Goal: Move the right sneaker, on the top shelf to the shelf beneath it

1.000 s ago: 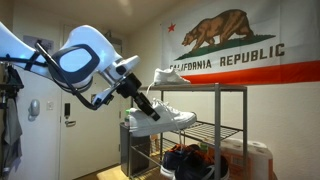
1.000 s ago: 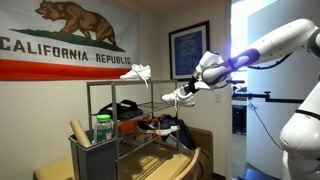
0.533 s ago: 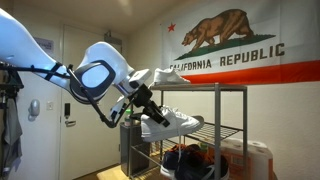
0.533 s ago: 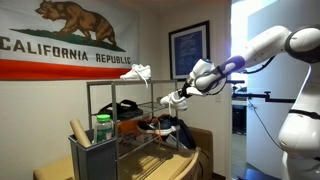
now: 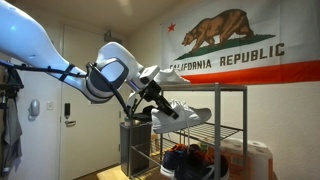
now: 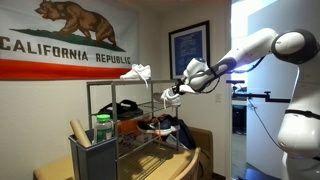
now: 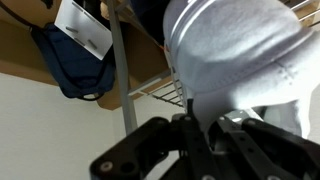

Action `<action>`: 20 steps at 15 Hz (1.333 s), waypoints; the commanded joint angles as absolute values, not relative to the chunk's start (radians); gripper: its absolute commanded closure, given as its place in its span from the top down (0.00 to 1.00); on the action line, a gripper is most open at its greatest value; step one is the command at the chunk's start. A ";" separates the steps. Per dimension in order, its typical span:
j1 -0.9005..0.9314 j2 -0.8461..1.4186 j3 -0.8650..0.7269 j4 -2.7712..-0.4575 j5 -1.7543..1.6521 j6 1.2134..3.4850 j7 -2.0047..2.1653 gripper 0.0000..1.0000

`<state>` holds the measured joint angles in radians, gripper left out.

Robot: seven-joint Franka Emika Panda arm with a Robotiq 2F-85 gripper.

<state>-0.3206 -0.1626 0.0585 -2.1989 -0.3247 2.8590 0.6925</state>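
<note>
My gripper [image 5: 155, 108] is shut on the right white sneaker [image 5: 185, 116] at its heel end. It holds the shoe in the air at the rack's open side, below the top shelf [image 5: 215, 88] and above the second wire shelf [image 5: 215, 130]. The matching white sneaker [image 5: 165, 75] rests on the top shelf. In both exterior views the held sneaker [image 6: 172, 96] sits at the rack's corner post, with the gripper [image 6: 183, 90] above it. In the wrist view the white sneaker [image 7: 235, 50] fills the top right above the gripper's fingers [image 7: 200, 125], with the wire shelf [image 7: 160, 92] beyond.
Dark sneakers [image 5: 185, 158] lie on a lower tier. A grey bin with a green-capped bottle [image 6: 100, 128] stands in front of the rack. A pale container [image 5: 255, 160] stands beside the rack. A blue bag [image 7: 75, 70] lies by the rack post.
My gripper has carried the white sneaker sideways towards and partly into the rack, between the top shelf and the second tier. The arm has stretched out further towards the rack.
</note>
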 commanded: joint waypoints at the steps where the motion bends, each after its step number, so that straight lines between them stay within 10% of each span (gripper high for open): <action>1: -0.350 -0.098 0.086 -2.100 -0.423 2.885 0.795 0.06; 12: -0.314 0.110 0.066 -1.878 -0.674 2.864 0.979 0.05; 13: -0.312 0.121 0.063 -1.869 -0.690 2.865 0.988 0.29; 20: -0.311 0.139 0.054 -1.841 -0.738 2.857 1.015 0.77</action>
